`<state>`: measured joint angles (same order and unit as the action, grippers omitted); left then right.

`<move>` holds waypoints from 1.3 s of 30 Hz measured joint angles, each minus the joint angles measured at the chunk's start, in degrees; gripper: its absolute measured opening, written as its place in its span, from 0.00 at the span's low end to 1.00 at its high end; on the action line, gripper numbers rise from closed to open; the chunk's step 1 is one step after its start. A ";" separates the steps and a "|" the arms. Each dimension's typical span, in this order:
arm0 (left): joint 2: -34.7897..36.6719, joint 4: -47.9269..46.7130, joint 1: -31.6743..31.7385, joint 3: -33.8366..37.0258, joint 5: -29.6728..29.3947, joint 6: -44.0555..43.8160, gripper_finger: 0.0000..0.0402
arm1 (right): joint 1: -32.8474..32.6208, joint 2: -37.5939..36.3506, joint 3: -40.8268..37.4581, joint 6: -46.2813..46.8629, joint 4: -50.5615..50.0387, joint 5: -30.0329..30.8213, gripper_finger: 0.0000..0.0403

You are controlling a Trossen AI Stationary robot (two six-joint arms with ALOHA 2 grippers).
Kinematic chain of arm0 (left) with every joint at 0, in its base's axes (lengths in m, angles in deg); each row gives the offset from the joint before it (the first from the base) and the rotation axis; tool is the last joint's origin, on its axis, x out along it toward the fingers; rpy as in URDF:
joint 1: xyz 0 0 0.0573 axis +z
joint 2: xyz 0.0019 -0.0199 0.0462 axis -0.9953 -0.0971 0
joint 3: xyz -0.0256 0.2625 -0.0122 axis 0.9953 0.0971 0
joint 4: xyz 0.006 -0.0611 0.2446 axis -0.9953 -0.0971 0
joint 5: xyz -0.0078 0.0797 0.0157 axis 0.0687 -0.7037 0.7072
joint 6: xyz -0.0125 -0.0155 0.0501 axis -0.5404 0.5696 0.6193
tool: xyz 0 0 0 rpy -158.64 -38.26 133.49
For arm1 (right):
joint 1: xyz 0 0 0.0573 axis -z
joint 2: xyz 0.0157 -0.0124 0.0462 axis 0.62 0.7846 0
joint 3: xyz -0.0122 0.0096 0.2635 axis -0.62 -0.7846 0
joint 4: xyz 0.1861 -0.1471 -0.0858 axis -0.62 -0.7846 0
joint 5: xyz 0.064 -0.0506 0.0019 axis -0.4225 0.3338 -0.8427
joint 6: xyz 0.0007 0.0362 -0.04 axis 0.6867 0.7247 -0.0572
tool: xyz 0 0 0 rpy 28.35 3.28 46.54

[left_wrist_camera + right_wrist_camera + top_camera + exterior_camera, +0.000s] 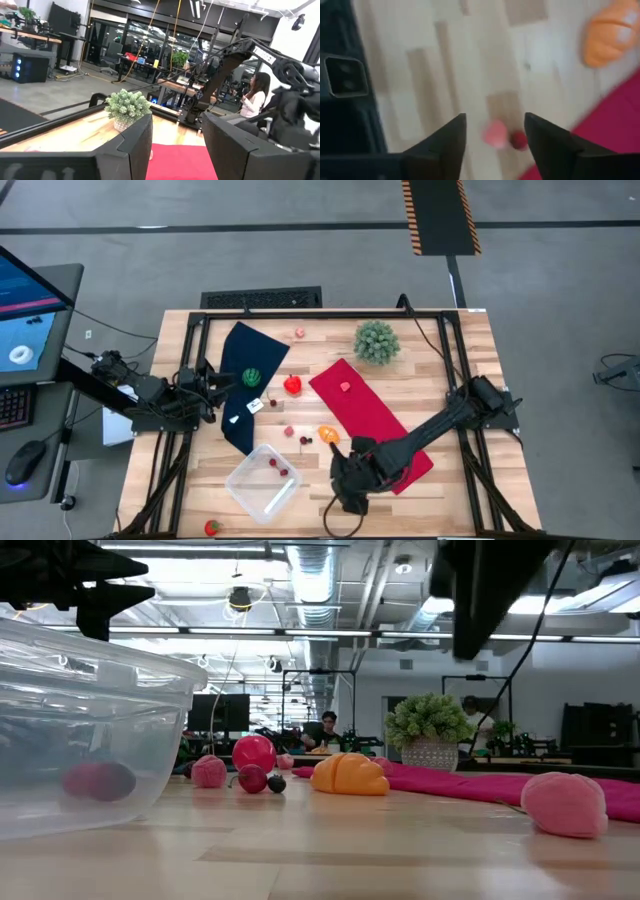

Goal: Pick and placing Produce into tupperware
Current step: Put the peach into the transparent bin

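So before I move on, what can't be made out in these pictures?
- Right gripper: high view hides its fingers under the wrist.
- Pink and red pieces on the table below those fingers: motion blur hides their kind.
- Tupperware: low view's edge cuts it off.
- Left gripper: nothing shows between its fingers, and the tips are in full view.

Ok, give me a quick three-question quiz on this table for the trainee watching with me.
1. True or false: the clear plastic tupperware box already holds small red produce pieces.
2. What lies on the long red cloth? A) a small pink piece B) a green striped ball C) a red strawberry
3. Fill in: the right gripper has its fingers ____, with nothing between them.
Key: 1 true; 2 A; 3 open.
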<state>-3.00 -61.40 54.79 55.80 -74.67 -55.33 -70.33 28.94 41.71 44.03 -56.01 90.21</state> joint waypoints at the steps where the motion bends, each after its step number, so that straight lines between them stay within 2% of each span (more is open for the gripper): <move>1: 0.00 0.00 0.01 0.00 -0.02 0.00 0.40 | -0.26 0.34 -0.37 0.21 -2.20 0.22 0.61; 7: 0.00 -0.03 -0.01 0.02 -0.64 0.04 0.40 | -0.96 3.78 -0.32 1.69 -3.63 0.35 0.63; 15: 0.00 -0.08 0.01 0.07 -1.20 0.07 0.40 | -1.72 7.64 -0.36 2.14 -5.42 -0.43 0.60; 17: 0.00 -0.13 0.01 0.07 -1.18 0.07 0.40 | -1.65 8.42 -0.13 2.17 -3.22 -0.39 0.60; 26: 0.00 -0.11 0.01 0.07 -1.17 0.07 0.40 | -2.13 8.51 -0.27 2.61 -5.30 -0.02 0.58; 34: 0.00 -0.11 0.01 0.07 -1.27 0.11 0.40 | -2.40 8.37 -0.27 3.99 -12.97 -0.59 0.60; 39: 0.00 -0.13 0.01 0.07 -1.39 0.15 0.40 | -2.49 8.29 -0.27 4.58 -13.37 -0.27 0.62</move>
<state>-3.00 -61.53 54.80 55.87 -76.07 -55.17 -72.82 37.24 41.44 48.61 -69.38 89.94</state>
